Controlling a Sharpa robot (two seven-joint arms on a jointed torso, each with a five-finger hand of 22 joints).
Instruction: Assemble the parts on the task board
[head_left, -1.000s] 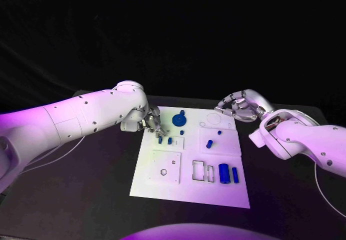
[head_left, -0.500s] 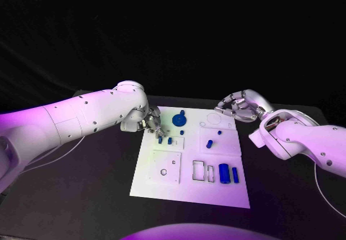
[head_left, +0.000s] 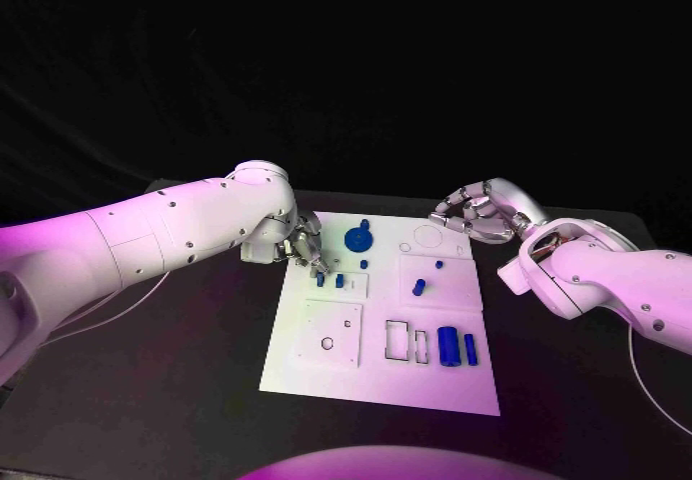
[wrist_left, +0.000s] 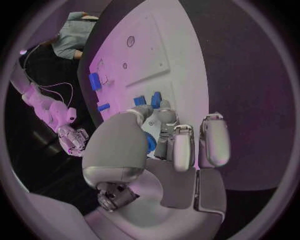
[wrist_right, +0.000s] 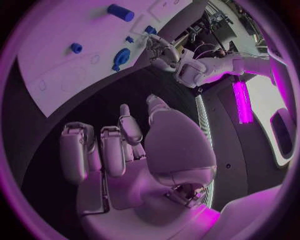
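The white task board (head_left: 378, 385) lies mid-table. My left hand (head_left: 300, 248) hovers over its far left corner, just above two small blue pegs (head_left: 329, 282). In the left wrist view the thumb and fingers (wrist_left: 182, 150) mostly hide the blue round part (wrist_left: 150, 142) on the board, with the two pegs (wrist_left: 147, 99) just past the fingertips. My right hand (head_left: 476, 214) hangs off the board's far right corner with its fingers curled (wrist_right: 106, 150) and nothing in them. The blue round part (head_left: 359, 238) lies at the board's far edge.
More blue parts stay on the board: two small ones (head_left: 418, 289) mid-board and two cylinders (head_left: 459, 348) near the right edge. A white square plate (head_left: 332, 335) and a frame (head_left: 400, 340) lie on the near half. Black table (head_left: 173, 380) surrounds the board.
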